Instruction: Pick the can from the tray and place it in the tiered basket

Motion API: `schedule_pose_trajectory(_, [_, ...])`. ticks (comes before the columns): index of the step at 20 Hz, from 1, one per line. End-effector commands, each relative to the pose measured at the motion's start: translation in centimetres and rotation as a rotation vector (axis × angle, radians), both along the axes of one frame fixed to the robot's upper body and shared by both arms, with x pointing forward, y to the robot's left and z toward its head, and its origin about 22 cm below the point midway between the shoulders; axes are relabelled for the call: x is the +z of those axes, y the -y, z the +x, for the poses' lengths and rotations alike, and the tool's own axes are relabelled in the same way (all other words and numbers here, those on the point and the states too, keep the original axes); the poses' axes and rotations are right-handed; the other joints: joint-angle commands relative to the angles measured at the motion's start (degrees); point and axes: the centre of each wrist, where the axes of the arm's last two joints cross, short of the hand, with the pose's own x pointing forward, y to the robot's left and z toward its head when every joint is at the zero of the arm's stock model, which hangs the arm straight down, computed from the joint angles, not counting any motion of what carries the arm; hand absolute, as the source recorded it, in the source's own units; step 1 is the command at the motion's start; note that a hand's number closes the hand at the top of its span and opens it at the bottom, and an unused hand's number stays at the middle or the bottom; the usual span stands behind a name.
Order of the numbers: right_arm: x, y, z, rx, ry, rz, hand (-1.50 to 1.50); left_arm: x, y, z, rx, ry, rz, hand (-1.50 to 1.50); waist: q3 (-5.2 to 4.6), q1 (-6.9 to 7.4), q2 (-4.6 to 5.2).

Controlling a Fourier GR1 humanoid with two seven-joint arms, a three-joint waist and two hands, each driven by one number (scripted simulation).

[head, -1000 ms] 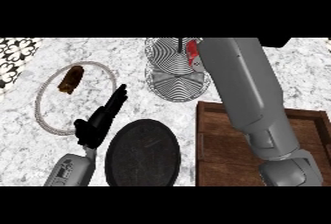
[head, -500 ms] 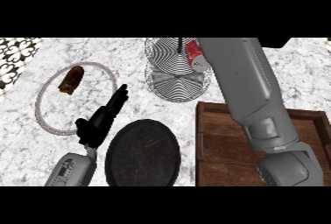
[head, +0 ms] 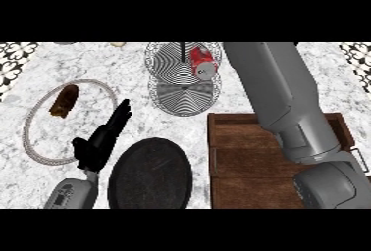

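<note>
Can (head: 202, 62) is the red thing lying on its side in the tiered basket (head: 182, 95), in the upper tier at the far end, its long axis tilting from upper left down to lower right with its silver end facing the lower right. Just to its right the right forearm (head: 279, 93) is reaching far up the table (head: 130, 73), and the right robot hand is passing out of sight at the top of the view, so whether it is holding or letting go of the can I cannot tell. That arm is plainly the nearer one; the left robot hand (head: 101, 139) is resting well apart, fingers straight and relaxed, between the wire-rimmed plate (head: 33, 132) with a brown piece of food (head: 64, 100) and the dark round plate (head: 150, 174). Wooden tray (head: 250, 166) is sitting at lower right, partly covered by the forearm, with no can showing on it.
</note>
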Motion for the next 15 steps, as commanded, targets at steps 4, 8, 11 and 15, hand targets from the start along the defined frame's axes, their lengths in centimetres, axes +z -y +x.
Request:
schedule_pose_trajectory(4, [1.4, 0.6, -0.7, -0.191, 0.213, 0.1, -1.5, -1.0, -1.1, -1.5, 0.065, -0.034, 0.01, 0.0, 0.09, -4.09, -1.73])
schedule_pose_trajectory(8, [1.2, 1.7, -1.8, -0.202, 0.26, 0.097, -1.5, -1.9, -3.4, -2.5, 0.109, -0.055, 0.0, 0.0, 0.18, -6.41, -2.59])
schedule_pose_trajectory(11, [-0.7, 4.0, -2.4, -0.244, 0.236, 0.085, -1.5, -1.9, -3.3, -3.4, 0.12, -0.068, -0.016, 0.0, 0.32, -6.79, -3.26])
schedule_pose_trajectory(15, [0.4, 5.1, -3.9, -0.229, 0.213, 0.085, -1.5, -1.7, -4.4, -3.1, 0.153, -0.064, 0.01, 0.0, 0.3, -8.59, -3.76])
